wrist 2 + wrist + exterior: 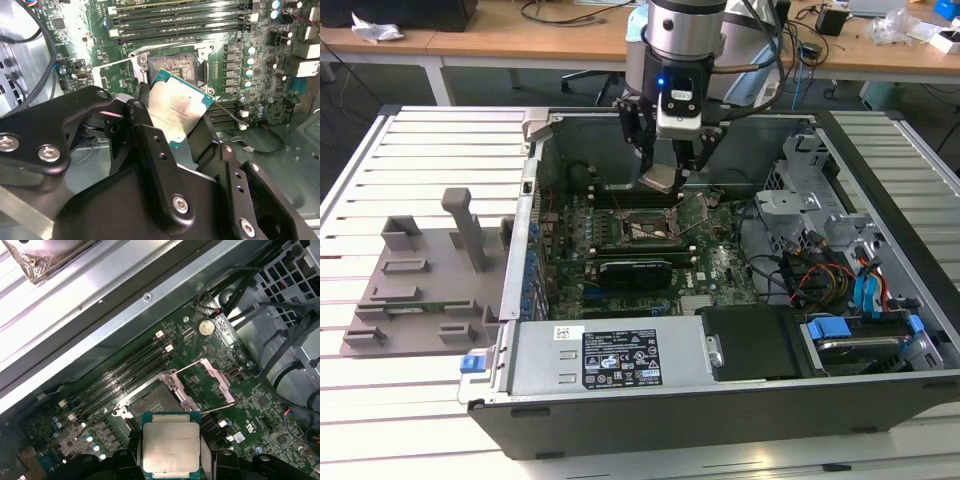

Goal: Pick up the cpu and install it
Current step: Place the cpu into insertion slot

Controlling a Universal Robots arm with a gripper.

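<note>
Closest to us in the second wrist view are the black metal fingers (150, 145) of the gripper (176, 125), pressed against opposite edges of the cpu (177, 107), a small flat square chip with a silvery-grey metal top and a green rim; the claw is pinching the chip, not spread. In the first wrist view we see the same chip (171, 447) face-up between the two dark finger links. The cpu is in the air, apart from the board, above and just beside the open black rectangular socket (174, 65), whose bed of contacts lies bare. We see the socket's thin metal retaining frame (207, 385) swung open to one side. Around the socket spreads the green motherboard (260, 410), with long black memory slots (125, 370) running alongside it and a round silver coin battery (206, 328) near the board's edge. In the exterior view the gripper (665, 165) hangs inside the open dark-grey computer case (720, 400), holding the chip (660, 178) tilted over the socket (645, 228). The case lies on a white slatted table (380, 150). On the exterior view's left, well apart from the gripper, we see a grey plastic tray with upright posts (420, 290).
</note>
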